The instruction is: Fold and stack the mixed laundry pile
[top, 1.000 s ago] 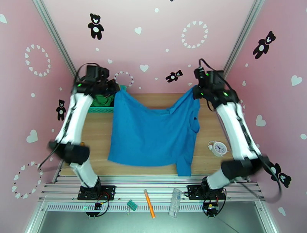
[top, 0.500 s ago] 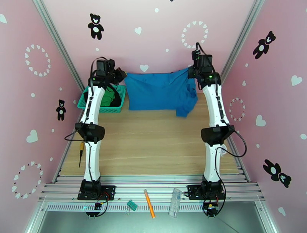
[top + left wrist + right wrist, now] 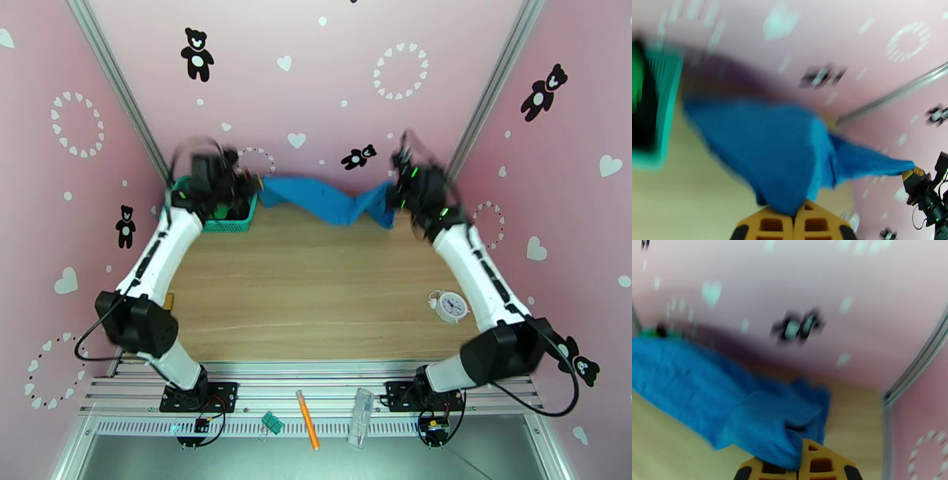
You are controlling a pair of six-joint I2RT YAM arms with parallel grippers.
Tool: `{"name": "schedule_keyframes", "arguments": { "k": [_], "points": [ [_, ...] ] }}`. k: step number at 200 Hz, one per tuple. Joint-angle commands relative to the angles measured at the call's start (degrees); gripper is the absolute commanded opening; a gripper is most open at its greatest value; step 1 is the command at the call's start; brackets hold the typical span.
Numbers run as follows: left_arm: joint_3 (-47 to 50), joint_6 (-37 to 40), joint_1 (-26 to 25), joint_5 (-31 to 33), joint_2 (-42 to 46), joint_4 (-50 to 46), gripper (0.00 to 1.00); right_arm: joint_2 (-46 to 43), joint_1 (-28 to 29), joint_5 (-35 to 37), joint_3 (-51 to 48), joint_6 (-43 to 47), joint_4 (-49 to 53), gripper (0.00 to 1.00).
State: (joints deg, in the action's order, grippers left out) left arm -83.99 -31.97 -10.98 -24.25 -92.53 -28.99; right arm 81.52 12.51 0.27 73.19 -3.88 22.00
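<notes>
The table (image 3: 316, 284) was a pale wood-grain top, bare across most of its middle and near half. Pink walls (image 3: 332, 95) closed it in at the back and on both sides, stuck over with black teddy bears (image 3: 197, 53) and white hearts (image 3: 284, 62), and grey metal posts (image 3: 118, 87) ran up the two back corners.

The blue shirt (image 3: 332, 201) hung in a sagging band along the far edge of the table, stretched between the two arms. The left gripper (image 3: 251, 188) was clenched on its left end, and in the left wrist view the cloth ran down between the closed yellow fingers (image 3: 766, 225). The right gripper (image 3: 393, 196) was clamped on the other end, where the right wrist view showed bunched cloth pinched at the fingers (image 3: 821, 463). Both wrists were blurred.

A teal basket (image 3: 237, 223) stood in the far left corner of the table, just beside the left gripper. The green garment (image 3: 636, 75) and the black garment (image 3: 643, 118) lay inside it.

A small white clock (image 3: 451, 305) sat near the table's right edge. On the metal rails (image 3: 316, 391) in front of the arm bases lay an orange pen (image 3: 307, 419) and a clear plastic piece (image 3: 362, 417).
</notes>
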Motion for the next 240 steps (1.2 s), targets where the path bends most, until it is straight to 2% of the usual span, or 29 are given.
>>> {"name": "schedule_keyframes", "arguments": {
  "k": [1,23,53,77,108,134,147,158,179,185,200,209,215,223,240],
  "points": [
    [17.78,-0.28,0.35,2.73,5.83,6.02,0.0,-8.59,2.64,-1.25,-16.32,-5.11,-5.7,0.0],
    [29.9,-0.7,0.39,8.34,15.13,4.37,0.0,-17.17,6.7,0.75,-28.47,-9.54,-4.85,0.0],
    [35.33,-1.55,0.44,18.43,24.14,-4.82,0.0,-23.75,9.61,3.66,-35.79,-17.28,2.96,0.0],
    [36.84,-1.87,0.52,24.05,25.38,-9.25,0.0,-25.18,9.98,6.45,-37.52,-22.57,9.8,0.0],
    [36.88,-2.76,1.16,27.16,23.02,-10.41,0.0,-23.5,9.9,12.34,-35.06,-26.49,18.6,0.0],
    [36.88,-4.67,1.22,31.45,21.35,-12.65,0.0,-19.8,9.93,7.67,-33.38,-29.42,22.29,0.0],
    [36.88,-5.77,1.41,33.51,21.18,-13.54,0.0,-18.42,10.34,3.01,-34.28,-30.09,22.62,0.0],
    [38.19,-6.4,1.71,34.16,21.25,-13.73,0.0,-18.1,11.28,-0.15,-35.8,-30.86,22.46,0.14],
    [38.73,-7.21,1.94,35.0,21.48,-13.97,0.22,-19.61,14.62,-4.73,-38.23,-32.04,22.67,0.4],
    [38.43,-7.32,2.03,35.39,21.52,-14.35,0.31,-20.57,15.24,-6.36,-38.75,-32.2,22.81,0.45],
    [37.76,-7.17,2.02,36.97,21.86,-15.79,0.58,-24.22,15.64,-8.81,-38.82,-32.26,23.91,0.58],
    [35.63,-6.99,2.04,38.17,21.95,-16.94,0.83,-26.45,15.59,-7.28,-37.37,-32.27,25.22,0.65],
    [34.89,-6.77,2.02,38.88,22.11,-17.78,0.93,-27.49,15.33,-5.82,-36.09,-31.91,25.79,0.69],
    [33.76,-6.58,2.06,39.8,22.15,-18.8,0.98,-28.03,14.42,-3.52,-33.61,-31.17,26.27,0.74],
    [31.37,-6.19,1.94,40.51,22.47,-20.48,0.99,-24.67,8.01,-3.35,-28.35,-28.4,24.98,0.75]
  ]
}}
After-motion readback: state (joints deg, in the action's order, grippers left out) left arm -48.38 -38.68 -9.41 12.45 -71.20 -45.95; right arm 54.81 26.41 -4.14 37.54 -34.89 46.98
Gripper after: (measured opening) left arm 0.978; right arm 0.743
